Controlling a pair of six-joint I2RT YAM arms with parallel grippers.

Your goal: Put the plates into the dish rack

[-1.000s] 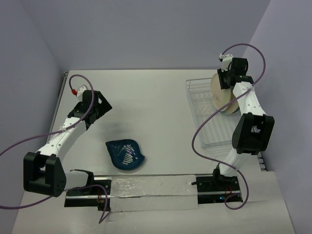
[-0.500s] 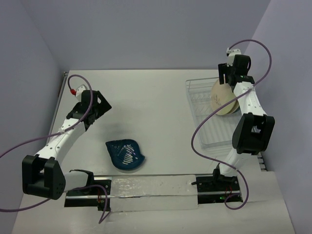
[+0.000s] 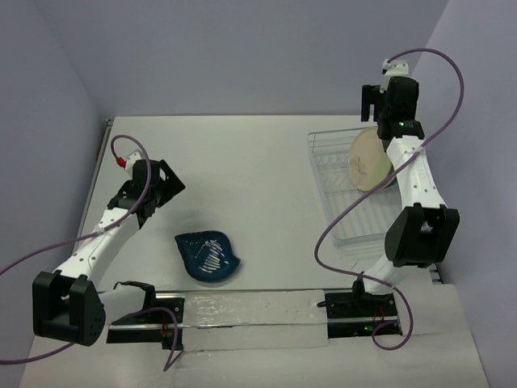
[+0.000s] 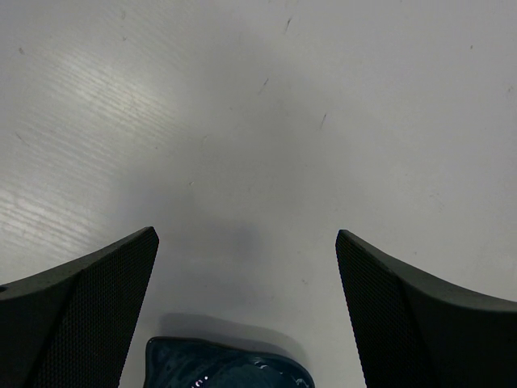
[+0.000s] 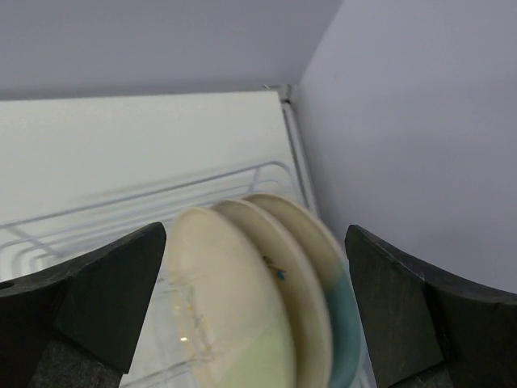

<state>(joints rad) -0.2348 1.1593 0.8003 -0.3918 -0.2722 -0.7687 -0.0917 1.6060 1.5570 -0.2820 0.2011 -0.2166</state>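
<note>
**Three plates in the rack, leaf dish on the table, both jaws open**

Nearest the arm bases, the dark teal leaf-shaped dish (image 3: 208, 256) lies flat on the white table (image 3: 258, 162), left of centre and well apart from the rack. Just behind it and to its left, the left arm (image 3: 105, 230) reaches over bare table. Its jaws are spread wide and hold nothing. In the left wrist view the two dark fingers (image 4: 89, 315) frame the tabletop, and the dish's far rim (image 4: 230, 368) shows at the bottom edge between them.

Farther back on the right stands the dish rack (image 3: 339, 214), its long side running away from the bases. Three round plates (image 3: 370, 159) stand on edge in its far half, leaning close together. The right wrist view shows a pale yellow plate (image 5: 234, 315) in front, then a cream one with a dark sprig (image 5: 279, 271), then one with a light blue part (image 5: 346, 327).

The right arm (image 3: 416, 186) rises beside the rack. Its jaws hover above the rack's far end, fully parted, fingers (image 5: 97, 307) clear of the plates.
</note>
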